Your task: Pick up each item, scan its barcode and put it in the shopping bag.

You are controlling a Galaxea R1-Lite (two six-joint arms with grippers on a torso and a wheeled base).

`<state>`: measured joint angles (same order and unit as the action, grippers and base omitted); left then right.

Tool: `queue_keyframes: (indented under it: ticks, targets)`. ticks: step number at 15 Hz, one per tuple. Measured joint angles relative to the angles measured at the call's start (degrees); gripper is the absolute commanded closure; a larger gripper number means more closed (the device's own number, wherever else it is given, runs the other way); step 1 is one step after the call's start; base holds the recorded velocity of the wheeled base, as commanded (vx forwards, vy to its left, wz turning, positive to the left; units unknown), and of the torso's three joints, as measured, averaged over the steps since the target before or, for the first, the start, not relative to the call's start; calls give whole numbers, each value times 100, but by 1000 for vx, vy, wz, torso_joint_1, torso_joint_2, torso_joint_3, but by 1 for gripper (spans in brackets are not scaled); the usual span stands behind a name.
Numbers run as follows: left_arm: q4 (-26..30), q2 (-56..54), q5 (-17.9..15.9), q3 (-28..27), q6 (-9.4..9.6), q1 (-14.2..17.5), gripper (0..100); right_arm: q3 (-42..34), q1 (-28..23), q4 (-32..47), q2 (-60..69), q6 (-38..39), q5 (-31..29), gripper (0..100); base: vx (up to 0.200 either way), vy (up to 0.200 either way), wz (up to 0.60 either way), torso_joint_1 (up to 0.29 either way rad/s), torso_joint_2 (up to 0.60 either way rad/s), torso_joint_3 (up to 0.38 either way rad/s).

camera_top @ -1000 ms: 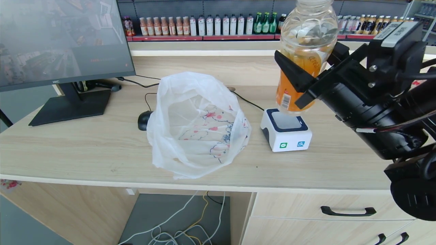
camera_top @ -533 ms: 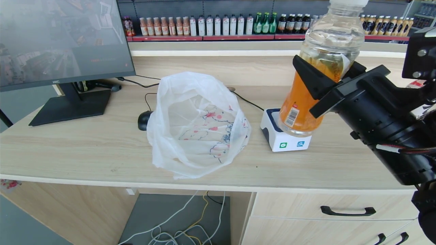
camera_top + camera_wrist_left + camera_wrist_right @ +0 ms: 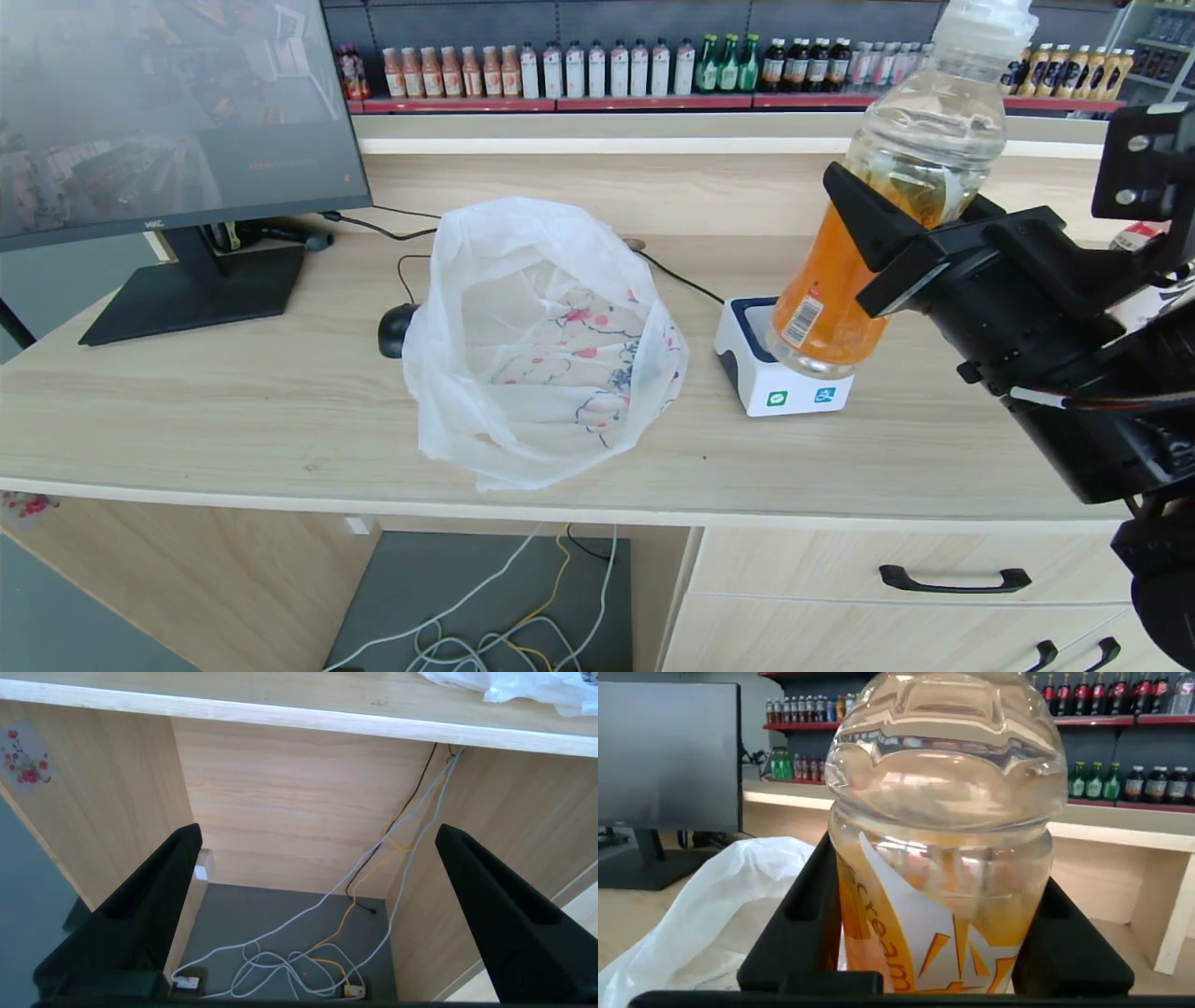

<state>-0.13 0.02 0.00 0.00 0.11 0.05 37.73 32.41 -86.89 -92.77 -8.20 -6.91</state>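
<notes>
My right gripper (image 3: 910,245) is shut on an orange drink bottle (image 3: 873,215), held tilted with its base just over the white barcode scanner (image 3: 780,373) on the counter. The bottle's barcode label faces out toward my head camera, not down toward the scanner's window. In the right wrist view the bottle (image 3: 943,868) sits between the black fingers (image 3: 799,924). A white plastic shopping bag (image 3: 537,341) stands open to the left of the scanner. My left gripper (image 3: 313,915) hangs open below the counter's edge, with nothing in it.
A monitor (image 3: 168,112) stands at the counter's back left, with a black mouse (image 3: 395,329) and cables behind the bag. Shelves of bottles (image 3: 579,67) line the back wall. Drawers (image 3: 952,583) sit under the counter at right. Loose cables (image 3: 308,961) lie on the floor below.
My right gripper has carried the bottle to the right and down, tilting it, from above the scanner to just over its window. The bag and scanner have not moved.
</notes>
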Motion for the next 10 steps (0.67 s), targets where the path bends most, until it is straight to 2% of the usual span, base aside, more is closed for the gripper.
queue_keyframes:
  ticks: [6, 10]
  targets:
    - [-2, 0, 0, 0, -6, 0, 0, 691, -202, -41, -358, 13, -20, 100, 0, 0, 0, 0, 0, 0]
    - [-5, 0, -2, 0, -6, 5, 0, 763, -332, -63, -436, 24, -1, 100, 0, 200, 0, 0, 1, 2]
